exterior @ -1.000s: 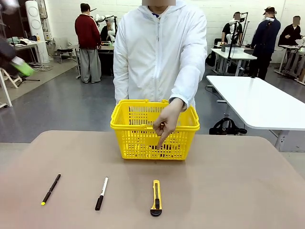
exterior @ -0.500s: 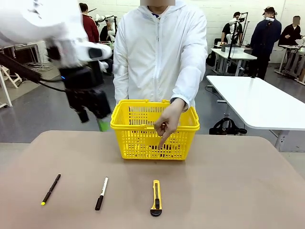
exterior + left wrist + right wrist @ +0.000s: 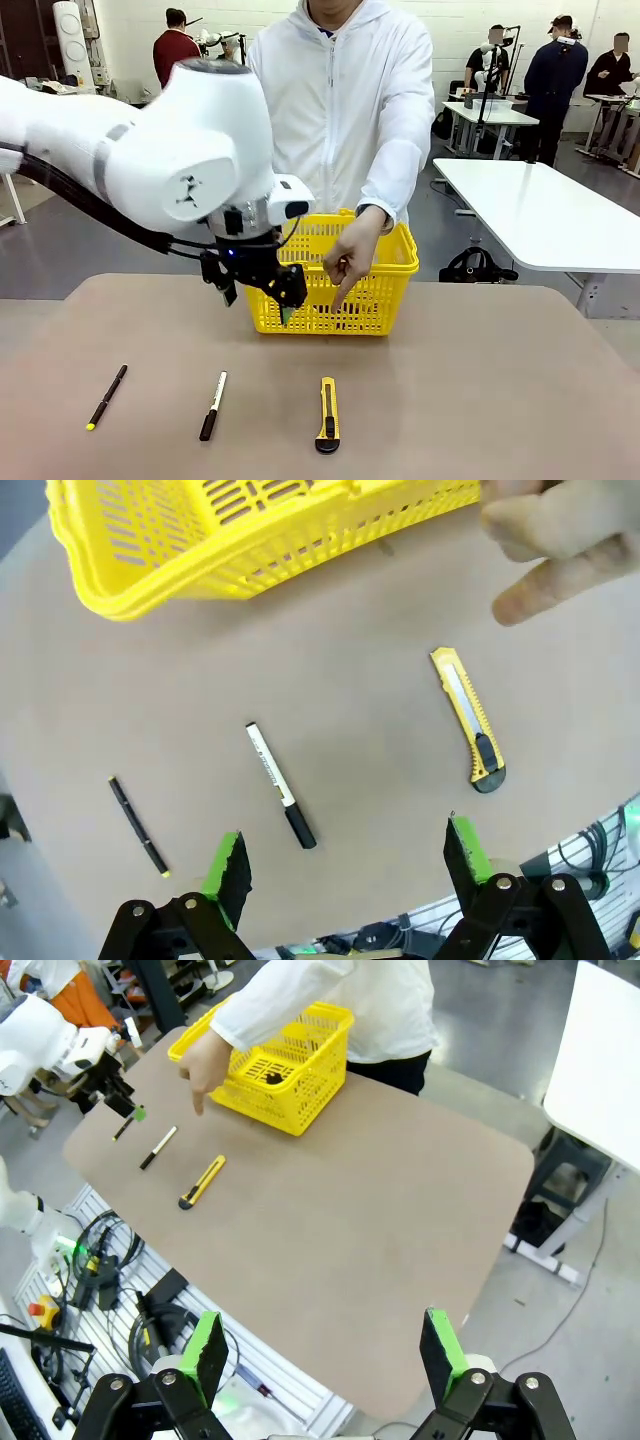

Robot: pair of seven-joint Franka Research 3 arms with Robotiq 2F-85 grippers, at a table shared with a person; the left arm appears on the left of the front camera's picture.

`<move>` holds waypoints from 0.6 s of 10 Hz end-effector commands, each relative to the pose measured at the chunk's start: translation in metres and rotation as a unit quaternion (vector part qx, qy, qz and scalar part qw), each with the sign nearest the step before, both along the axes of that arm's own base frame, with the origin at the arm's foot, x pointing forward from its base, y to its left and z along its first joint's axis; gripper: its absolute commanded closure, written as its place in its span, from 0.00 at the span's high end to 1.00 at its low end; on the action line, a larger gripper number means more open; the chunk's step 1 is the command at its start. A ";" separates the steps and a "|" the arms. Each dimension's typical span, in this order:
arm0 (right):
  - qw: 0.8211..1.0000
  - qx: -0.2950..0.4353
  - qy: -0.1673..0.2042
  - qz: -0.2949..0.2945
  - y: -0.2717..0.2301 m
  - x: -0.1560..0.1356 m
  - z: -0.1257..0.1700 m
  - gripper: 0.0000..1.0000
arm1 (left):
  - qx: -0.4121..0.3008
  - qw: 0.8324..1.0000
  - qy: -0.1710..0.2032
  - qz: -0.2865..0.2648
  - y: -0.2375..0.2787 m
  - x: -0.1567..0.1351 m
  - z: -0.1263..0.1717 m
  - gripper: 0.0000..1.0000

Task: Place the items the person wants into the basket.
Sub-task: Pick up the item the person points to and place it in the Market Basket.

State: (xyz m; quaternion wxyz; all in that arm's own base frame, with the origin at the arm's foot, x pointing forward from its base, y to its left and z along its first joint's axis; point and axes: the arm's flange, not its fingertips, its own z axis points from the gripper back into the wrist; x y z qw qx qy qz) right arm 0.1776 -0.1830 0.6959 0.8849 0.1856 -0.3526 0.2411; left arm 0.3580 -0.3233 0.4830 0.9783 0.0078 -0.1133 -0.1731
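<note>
The utility knife [image 3: 327, 413] [image 3: 468, 718] [image 3: 202, 1182], slim and yellow-and-black, lies on the tan table near its front edge. The person's hand [image 3: 346, 262] [image 3: 552, 558] points a finger down at it. Behind it stands the yellow lattice basket [image 3: 392, 262] [image 3: 150, 585] [image 3: 300, 1060]; a small dark thing [image 3: 272, 1078] lies inside, too small to name. My left gripper [image 3: 260, 302] [image 3: 345, 865] hangs open above the table in front of the basket's left half, holding nothing. My right gripper [image 3: 322, 1350] stands open high above the table's right side, holding nothing.
A black-and-white marker [image 3: 213, 405] [image 3: 280, 798] and a black pen with a yellow tip [image 3: 107, 396] [image 3: 137, 825] lie left of the knife. The left arm's white body [image 3: 170, 150] hides part of the basket. A white table [image 3: 540, 210] stands off to the right.
My left arm has swung in from the left and come down in front of the basket's left half, jaws still open. The person's pointing hand, the knife, marker and pen have not moved.
</note>
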 end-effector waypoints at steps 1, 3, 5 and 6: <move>1.000 0.007 -0.004 0.011 0.002 0.000 -0.001 1.00 | 0.000 1.000 0.017 0.008 -0.014 0.008 -0.001 1.00; 1.000 0.007 -0.004 0.011 0.002 0.000 -0.001 1.00 | 0.001 1.000 0.010 0.006 -0.006 0.003 -0.009 1.00; 1.000 0.007 -0.004 0.011 0.002 0.000 -0.001 1.00 | 0.001 1.000 0.010 0.006 -0.006 0.003 -0.009 1.00; 1.000 0.007 -0.004 0.011 0.002 0.000 -0.001 1.00 | 0.001 1.000 0.010 0.006 -0.006 0.003 -0.009 1.00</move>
